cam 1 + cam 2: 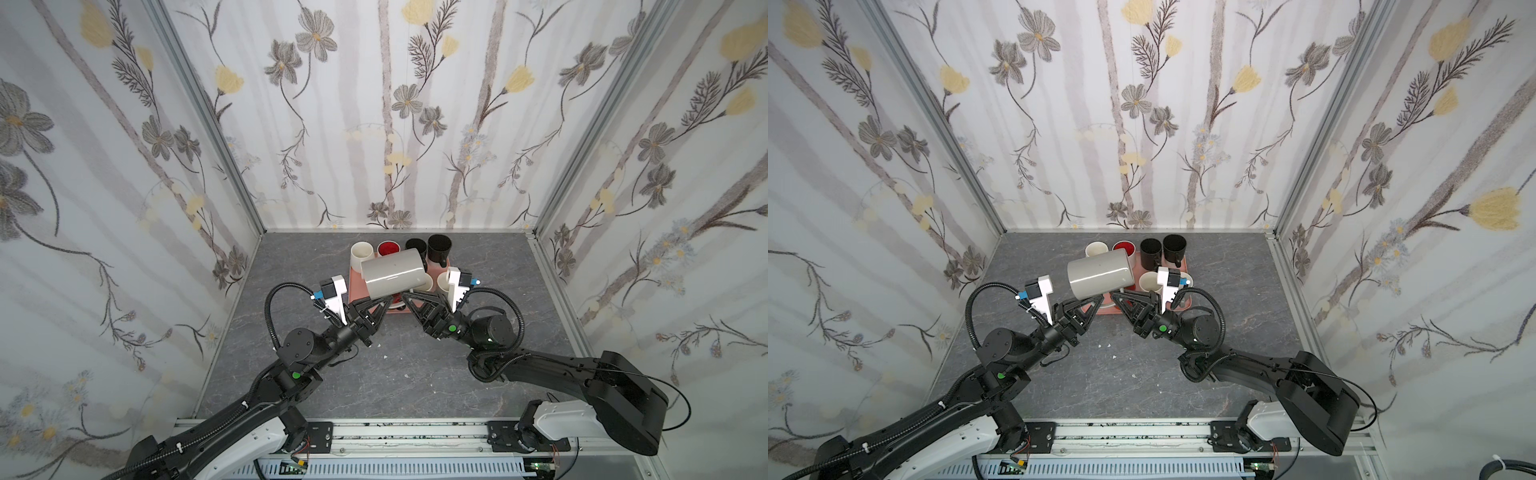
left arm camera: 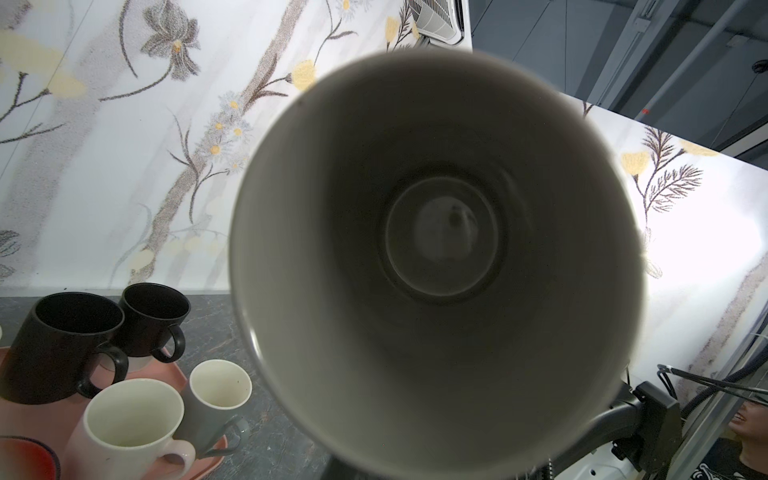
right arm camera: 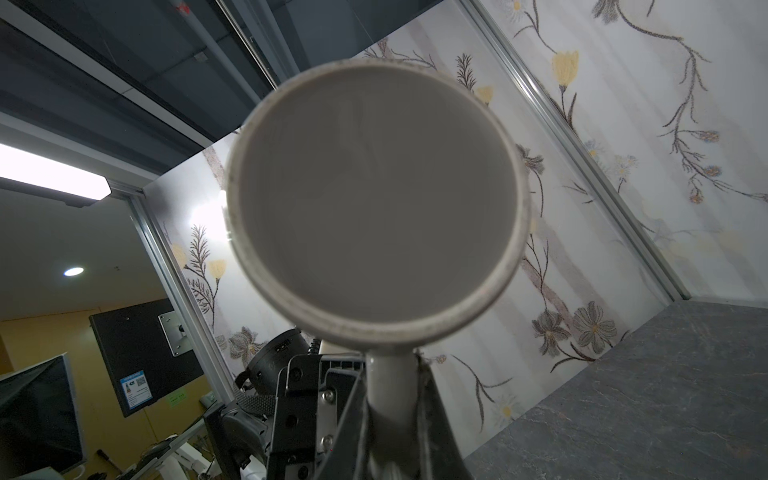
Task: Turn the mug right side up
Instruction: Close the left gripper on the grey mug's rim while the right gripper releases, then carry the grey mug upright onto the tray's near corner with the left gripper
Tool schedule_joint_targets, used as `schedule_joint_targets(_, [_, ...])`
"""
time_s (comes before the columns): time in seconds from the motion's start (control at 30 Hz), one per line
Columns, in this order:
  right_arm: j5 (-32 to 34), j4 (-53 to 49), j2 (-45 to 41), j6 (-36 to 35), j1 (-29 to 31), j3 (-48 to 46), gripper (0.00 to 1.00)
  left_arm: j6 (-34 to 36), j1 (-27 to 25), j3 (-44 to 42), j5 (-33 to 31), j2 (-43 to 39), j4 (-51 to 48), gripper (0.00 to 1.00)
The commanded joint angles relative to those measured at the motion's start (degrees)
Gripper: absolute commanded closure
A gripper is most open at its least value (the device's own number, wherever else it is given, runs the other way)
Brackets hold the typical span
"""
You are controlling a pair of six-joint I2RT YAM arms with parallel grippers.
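**Mug caught mid-turn.** A large grey ceramic mug (image 1: 395, 272) is held on its side in mid-air at the centre of both top views. It hangs above a pink plastic tray (image 1: 356, 289) on which two black mugs (image 1: 438, 248), a cream mug (image 1: 361, 252) and a red-lined cup (image 1: 388, 248) are set upright.

The mug's curved handle (image 3: 390, 390) is clamped between the fingers of the right gripper (image 1: 405, 297), a hold judged to serve as the pivot for the rotation. The open mouth is turned toward the left of the frame, so the dim interior fills the left wrist view and the flat base fills the right wrist view.

The left gripper (image 1: 385, 300) is seen beneath the mug with its fingers together. What is pinched there is hidden, possibly the lower rim. The turn is judged about half done, with the mouth not yet brought upward.
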Motion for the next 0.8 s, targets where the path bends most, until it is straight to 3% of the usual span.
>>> schedule_joint_targets(0.0, [-1.6,5.9,0.2,1.9,0.2,0.1,0.99,1.3,0.0,1.6,-1.7,-0.5,0.3,1.0])
schedule_joint_targets(0.07, [-1.1,5.4,0.0,1.7,0.2,-0.5,0.87,1.7,0.0,2.2,-2.7,-0.9,-1.9,1.0])
schedule_joint_targets(0.2, [1.6,1.8,-2.3,-0.2,0.1,-2.8,0.43,2.1,0.0,4.5,-5.3,-1.9,-9.0,1.0])
schedule_joint_targets(0.3, [3.9,-2.5,-5.4,-2.3,-0.4,-5.2,0.29,2.5,0.0,5.6,-7.4,-2.9,-14.9,1.0])
schedule_joint_targets(0.43, [8.6,-12.5,-11.4,-6.2,-0.9,-7.6,0.22,3.5,0.0,9.2,-10.6,-3.6,-25.6,1.0])
schedule_joint_targets(0.57, [17.5,-30.0,-18.7,-11.1,-1.0,-7.7,0.2,4.9,0.0,15.7,-16.8,-2.6,-40.5,1.0])
schedule_joint_targets(0.77, [27.7,-43.6,-26.4,-14.7,-1.2,-8.6,0.18,5.1,0.1,27.2,-28.0,6.3,-64.0,1.0])
